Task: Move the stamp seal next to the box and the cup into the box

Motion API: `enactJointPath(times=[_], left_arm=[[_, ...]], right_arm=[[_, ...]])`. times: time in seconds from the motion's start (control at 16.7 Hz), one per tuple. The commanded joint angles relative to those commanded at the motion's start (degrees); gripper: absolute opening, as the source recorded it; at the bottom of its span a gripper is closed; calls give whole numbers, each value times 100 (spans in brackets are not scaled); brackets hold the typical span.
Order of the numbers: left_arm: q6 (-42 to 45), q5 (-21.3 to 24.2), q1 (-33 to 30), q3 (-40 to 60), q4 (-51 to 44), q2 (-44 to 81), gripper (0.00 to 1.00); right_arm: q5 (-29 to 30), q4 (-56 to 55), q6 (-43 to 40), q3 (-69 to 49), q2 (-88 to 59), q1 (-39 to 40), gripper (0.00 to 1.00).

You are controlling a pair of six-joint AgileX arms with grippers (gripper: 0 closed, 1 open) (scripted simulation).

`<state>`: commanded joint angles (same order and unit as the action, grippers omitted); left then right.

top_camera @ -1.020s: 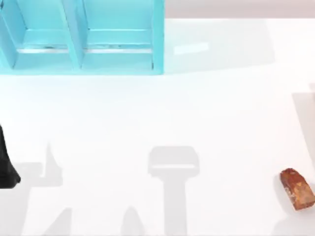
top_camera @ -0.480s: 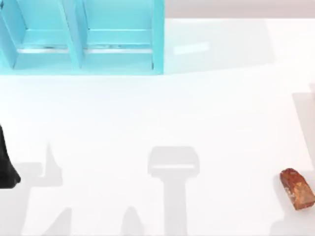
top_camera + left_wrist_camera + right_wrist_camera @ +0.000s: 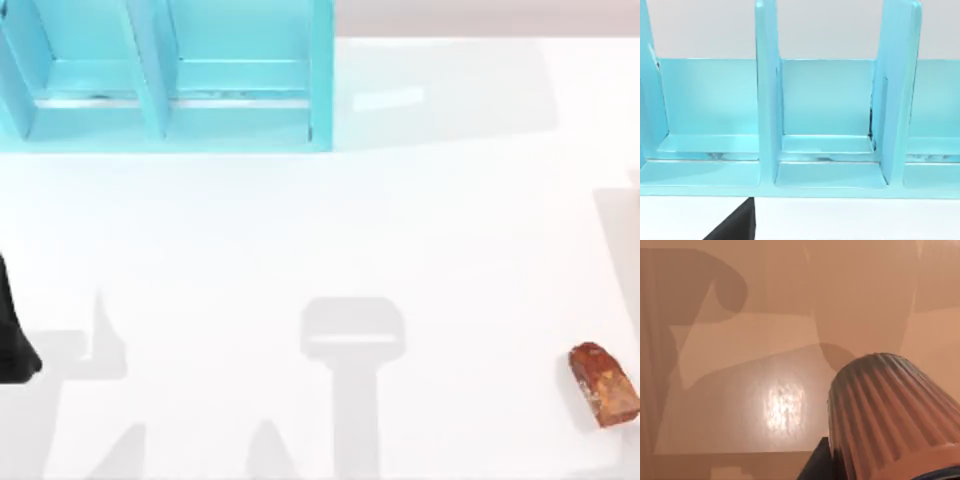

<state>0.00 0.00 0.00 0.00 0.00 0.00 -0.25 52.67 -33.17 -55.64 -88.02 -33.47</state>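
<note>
Ribbed copper-brown metallic cup is sitting close under the right wrist, claw state untellable, so it is needing a level carry over the turquoise divided box.

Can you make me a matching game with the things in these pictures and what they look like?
Things:
1. stamp seal
2. box
3. cup
4. table

Looks:
A. light blue, with dividers
B. plain white
C. ribbed, copper-brown sides
D. mottled reddish-brown block near the top view's right edge

Pairs: 1-D, 2-A, 3-C, 4-B
</note>
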Motion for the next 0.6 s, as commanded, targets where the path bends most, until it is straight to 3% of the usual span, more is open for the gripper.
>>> enactJointPath(times=[0.36, 0.6], left_arm=[[0, 0, 0, 0, 0, 0, 100], [0, 0, 0, 0, 0, 0, 100]], right_arm=[[112, 122, 12, 151, -30, -19, 0], [112, 122, 12, 151, -30, -19, 30]])
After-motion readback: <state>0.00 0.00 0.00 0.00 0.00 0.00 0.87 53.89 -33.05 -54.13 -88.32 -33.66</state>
